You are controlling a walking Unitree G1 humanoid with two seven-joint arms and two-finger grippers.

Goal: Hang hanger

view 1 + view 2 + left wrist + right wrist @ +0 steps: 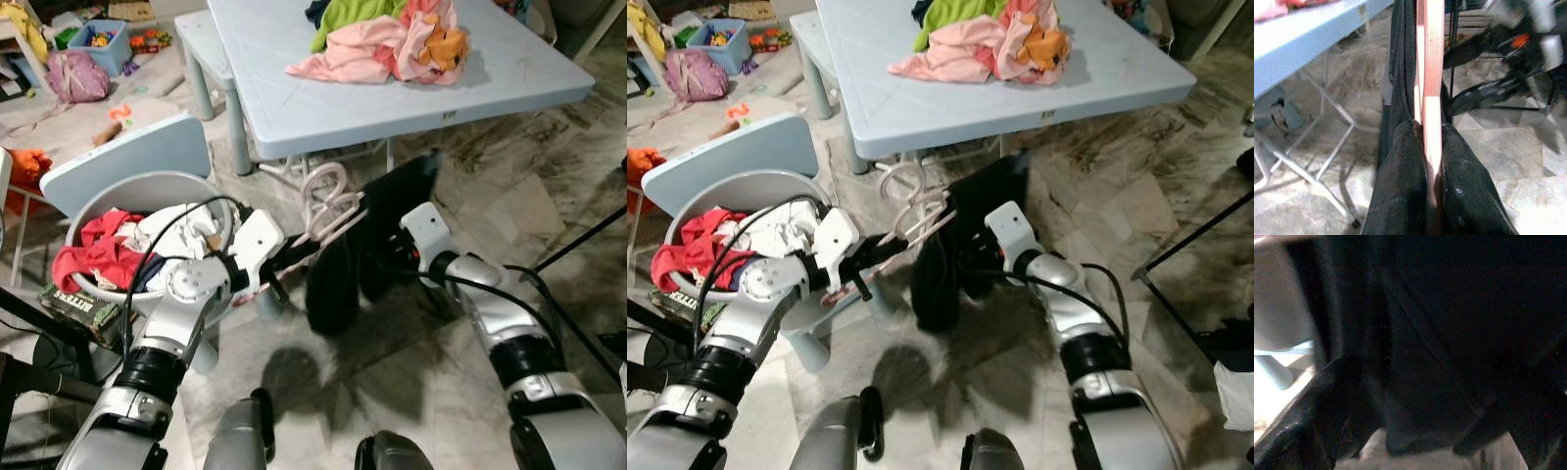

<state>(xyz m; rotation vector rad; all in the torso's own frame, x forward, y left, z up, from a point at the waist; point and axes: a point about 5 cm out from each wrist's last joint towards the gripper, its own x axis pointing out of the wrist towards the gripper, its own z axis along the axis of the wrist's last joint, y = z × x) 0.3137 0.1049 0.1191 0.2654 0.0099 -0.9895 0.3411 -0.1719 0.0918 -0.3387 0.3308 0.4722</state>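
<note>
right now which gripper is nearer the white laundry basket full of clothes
Left. The left gripper, shut on the pale pink plastic hanger, sits right beside the white laundry basket; the right gripper is farther off, in the black garment.

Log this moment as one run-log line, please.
step: hanger not hung | left gripper: shut on pink hanger | right gripper: at black garment, grip unclear | location: beside blue table

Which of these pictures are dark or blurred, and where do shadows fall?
Right wrist view: very dark, black cloth close up. Left wrist view: sharp on the pink hanger, top right blurred. Left eye view: well lit, arm shadows on the floor.
</note>
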